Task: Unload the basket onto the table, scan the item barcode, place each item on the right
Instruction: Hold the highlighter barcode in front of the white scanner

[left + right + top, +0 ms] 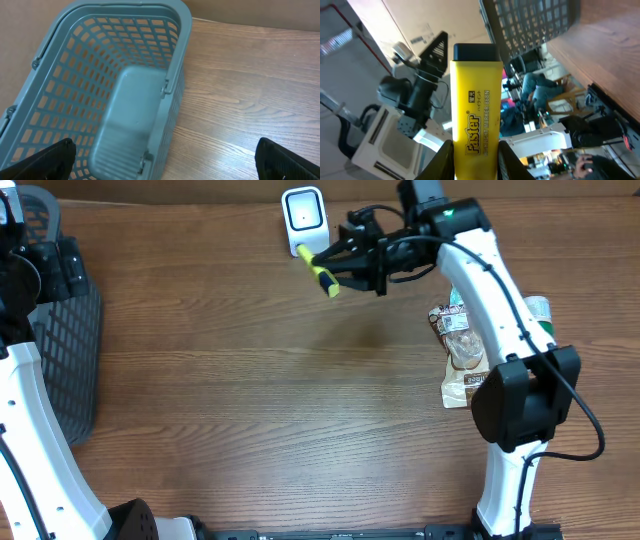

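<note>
A yellow highlight marker [320, 272] with a black cap is held in the air by my right gripper [343, 262], just below and right of the white barcode scanner [304, 220] at the table's far edge. In the right wrist view the marker [475, 112] stands between both fingers [442, 162], cap pointing away, printed "Faster". My left gripper [165, 165] is open over the grey basket [117, 80], nothing between its widely spread fingertips [42, 162].
The grey mesh basket [60, 330] sits at the table's left edge. A snack bag [462, 355] and a clear bottle [538, 310] lie at the right, partly hidden under my right arm. Bare wood spans the middle.
</note>
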`<state>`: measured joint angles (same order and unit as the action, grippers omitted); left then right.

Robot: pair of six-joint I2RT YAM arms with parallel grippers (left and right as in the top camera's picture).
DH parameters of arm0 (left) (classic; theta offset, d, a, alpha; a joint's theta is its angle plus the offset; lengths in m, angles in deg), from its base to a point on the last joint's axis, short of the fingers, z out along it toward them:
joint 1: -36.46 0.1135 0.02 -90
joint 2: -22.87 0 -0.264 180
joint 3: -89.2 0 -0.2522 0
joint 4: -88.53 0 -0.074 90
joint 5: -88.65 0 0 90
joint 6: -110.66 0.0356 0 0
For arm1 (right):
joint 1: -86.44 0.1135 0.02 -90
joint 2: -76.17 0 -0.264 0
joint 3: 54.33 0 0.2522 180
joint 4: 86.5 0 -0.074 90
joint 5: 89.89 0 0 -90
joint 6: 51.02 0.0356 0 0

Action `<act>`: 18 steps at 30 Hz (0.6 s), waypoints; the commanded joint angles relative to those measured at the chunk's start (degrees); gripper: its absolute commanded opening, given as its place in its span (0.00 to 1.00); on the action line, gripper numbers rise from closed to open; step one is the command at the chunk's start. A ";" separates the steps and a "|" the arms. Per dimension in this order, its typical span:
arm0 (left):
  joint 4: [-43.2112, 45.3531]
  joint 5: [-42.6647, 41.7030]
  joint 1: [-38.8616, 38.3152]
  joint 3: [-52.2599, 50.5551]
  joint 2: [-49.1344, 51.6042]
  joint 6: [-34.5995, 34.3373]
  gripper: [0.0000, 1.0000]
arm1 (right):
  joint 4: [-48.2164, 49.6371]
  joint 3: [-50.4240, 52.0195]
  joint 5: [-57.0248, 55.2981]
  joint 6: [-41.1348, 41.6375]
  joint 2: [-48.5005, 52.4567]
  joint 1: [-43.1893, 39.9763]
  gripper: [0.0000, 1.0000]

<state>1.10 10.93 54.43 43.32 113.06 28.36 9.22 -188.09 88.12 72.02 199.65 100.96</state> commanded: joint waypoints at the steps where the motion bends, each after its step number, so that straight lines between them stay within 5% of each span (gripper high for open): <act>1: 0.17 0.11 -0.50 0.26 0.46 0.66 1.00 | -0.39 -1.22 1.95 0.66 -1.95 -1.86 0.11; 18: 0.17 0.11 -0.50 0.26 0.46 0.66 1.00 | 0.66 -1.20 1.95 -0.04 -1.95 -4.37 0.10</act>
<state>1.10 10.93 54.43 43.32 113.06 28.36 9.31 -188.09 88.12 72.39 199.65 96.92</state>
